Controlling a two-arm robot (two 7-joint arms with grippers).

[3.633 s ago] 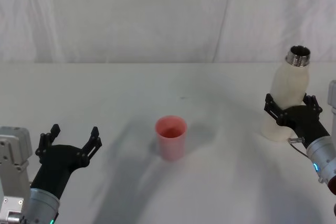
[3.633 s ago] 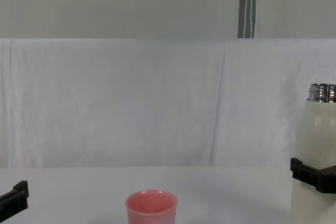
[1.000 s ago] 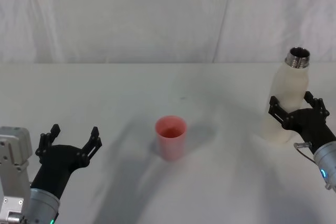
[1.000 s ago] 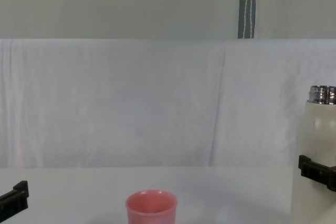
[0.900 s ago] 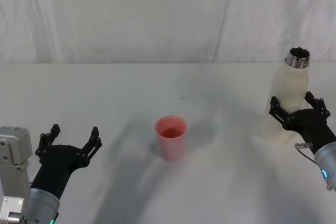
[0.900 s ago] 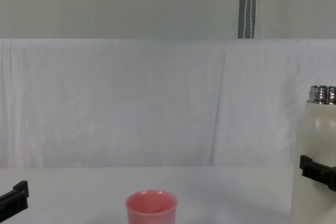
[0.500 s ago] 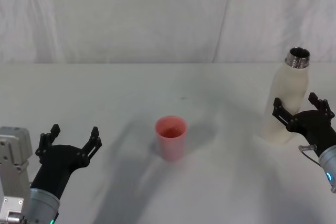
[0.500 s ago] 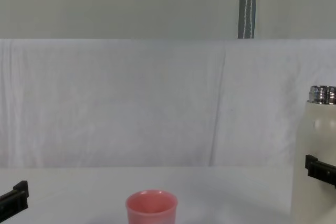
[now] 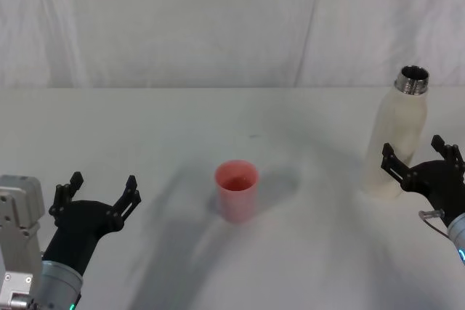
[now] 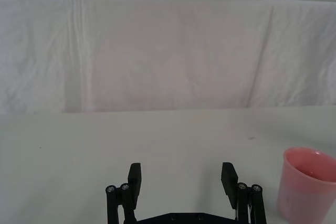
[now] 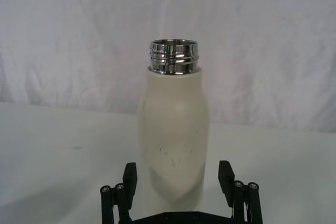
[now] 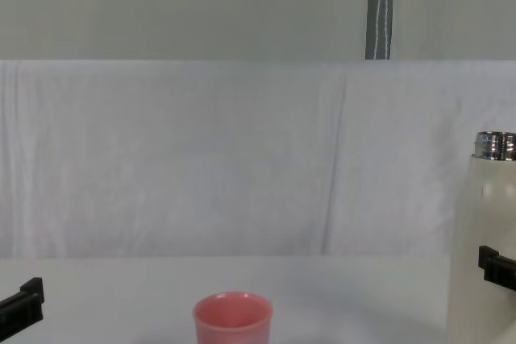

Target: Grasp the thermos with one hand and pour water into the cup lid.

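White cloth hangs behind a white table (image 9: 145, 128); against the earlier pictures the right gripper (image 9: 421, 161) has drawn back toward the robot and off to the right, so its spread jaws, which then straddled the lower body of the thermos (image 9: 397, 139), now stand just in front of it, released and touching nothing; the thermos has stayed upright at the far right, and the cup (image 9: 236, 190) and the left gripper (image 9: 98, 192) have not shifted.

Cream-white and matte, the thermos has rounded shoulders and a shiny threaded steel neck, open at the top; in the right wrist view the thermos (image 11: 173, 150) shows faint scuff marks low on its body and rises between and beyond the gripper (image 11: 178, 178); the cup is pink, slightly tapered, standing open-side up near the table's middle, well apart from the thermos.

Left gripper rests low at the near left, jaws wide open and empty, the cup (image 10: 307, 184) off to its side.
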